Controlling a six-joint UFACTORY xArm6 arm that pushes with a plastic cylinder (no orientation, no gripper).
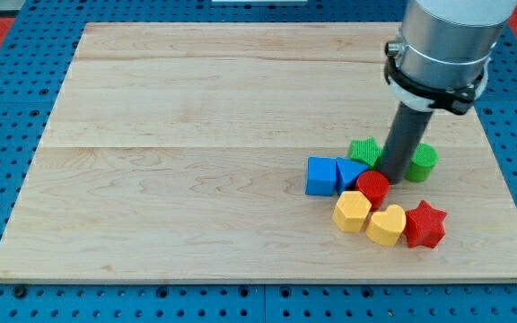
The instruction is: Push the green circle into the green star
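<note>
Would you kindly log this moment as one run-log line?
my tip: between green star and green circle | blocks apart | push pending

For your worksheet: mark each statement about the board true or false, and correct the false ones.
1. My tip stands between the green star and the green circle. True.
2. The red star lies at the view's top left corner of the board. False: it lies at the lower right of the cluster.
3. The blue cube is the block furthest to the view's left. True.
4. All blocks are spread evenly across the wooden board. False: they cluster at the view's right.
</note>
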